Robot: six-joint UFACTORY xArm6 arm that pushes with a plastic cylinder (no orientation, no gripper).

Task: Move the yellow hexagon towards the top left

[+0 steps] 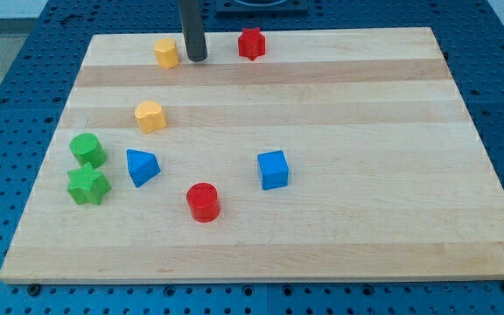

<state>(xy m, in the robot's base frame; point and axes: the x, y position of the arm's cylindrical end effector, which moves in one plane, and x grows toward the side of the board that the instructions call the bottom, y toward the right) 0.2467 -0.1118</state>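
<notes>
Spanning nearly the whole view, the wooden board [322, 219] carries every block. Near its top edge, my tip [197, 59] stands just right of the yellow hexagon [166, 52], close beside it; the rod ends plain, with no jaws. The red star [250, 43] lies further right.

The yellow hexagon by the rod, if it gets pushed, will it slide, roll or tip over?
The yellow hexagon looks squat with a flat top, so it will probably slide rather than tip. Its flat sides make rolling unlikely, though it may turn under an off-centre push. My tip sits just to its right in the view, and the smooth wooden board should offer little resistance.
</notes>
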